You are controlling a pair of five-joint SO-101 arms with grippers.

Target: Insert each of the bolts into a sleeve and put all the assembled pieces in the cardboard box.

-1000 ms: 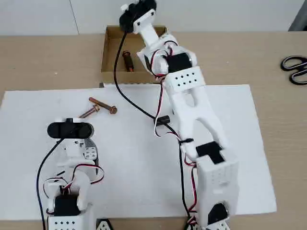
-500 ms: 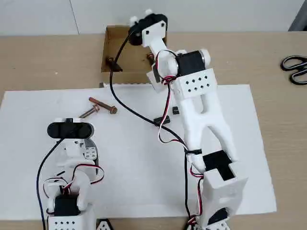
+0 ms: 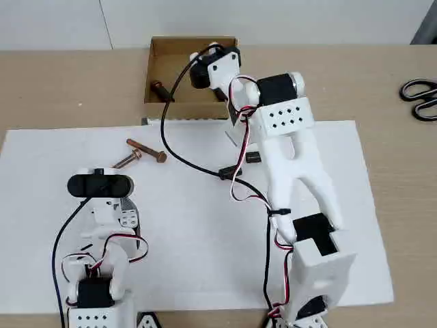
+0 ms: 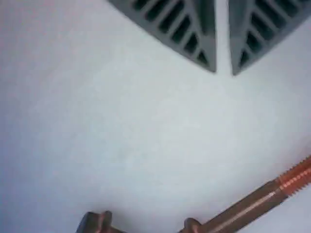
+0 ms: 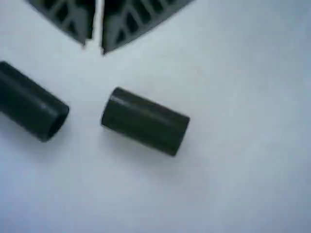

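A sleeved bolt (image 3: pixel 162 89) lies in the cardboard box (image 3: pixel 186 65) on the table. Two bare bolts (image 3: pixel 146 149) rest on white paper (image 3: pixel 191 239) by the left pincer (image 4: pixel 223 70). Two black sleeves (image 5: pixel 146 121) lie by the right pincer (image 5: pixel 94 44). Both pincers' jaws are nearly together.

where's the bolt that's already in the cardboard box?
High view: the bolt lies inside the cardboard box at the table's far side. It is by the box's left wall near its front edge, just beyond the white paper.
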